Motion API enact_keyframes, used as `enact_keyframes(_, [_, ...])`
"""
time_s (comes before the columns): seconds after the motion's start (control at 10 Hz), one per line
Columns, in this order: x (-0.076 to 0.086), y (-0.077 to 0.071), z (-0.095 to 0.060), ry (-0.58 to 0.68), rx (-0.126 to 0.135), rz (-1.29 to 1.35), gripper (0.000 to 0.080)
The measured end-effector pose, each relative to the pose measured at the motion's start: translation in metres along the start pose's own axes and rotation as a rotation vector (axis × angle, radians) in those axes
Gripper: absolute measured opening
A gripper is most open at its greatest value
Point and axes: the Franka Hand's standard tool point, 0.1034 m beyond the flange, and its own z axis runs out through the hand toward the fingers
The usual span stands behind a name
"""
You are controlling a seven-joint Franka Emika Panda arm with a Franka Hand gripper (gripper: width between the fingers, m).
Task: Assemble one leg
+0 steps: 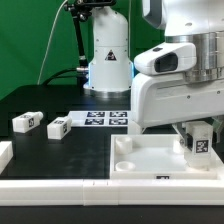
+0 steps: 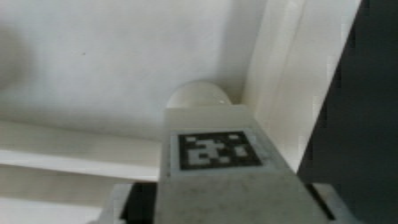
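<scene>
The tool (image 1: 199, 133), clamped on the small white tagged block leg (image 1: 200, 145), holds it standing in the large white tray-like piece's (image 1: 150, 157) round corner socket (image 2: 199, 95) at the exterior view's right, so turning it to screw it in likely comes next.

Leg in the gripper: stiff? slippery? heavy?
Probably rigid: the leg looks like a solid block with flat sides, so the gripper should hold it without flex. Its smooth white faces might slip under a twist. Likely light, being far smaller than the tray.
</scene>
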Motion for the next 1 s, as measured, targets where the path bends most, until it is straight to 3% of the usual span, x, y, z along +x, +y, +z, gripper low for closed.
enact_keyframes(0.5, [-0.0006,0.0041,0.0011,0.029,0.023,0.642,0.0289])
enact_keyframes(1.0, [-0.0015,0.0013,0.002,0.006,0.066,1.259,0.029])
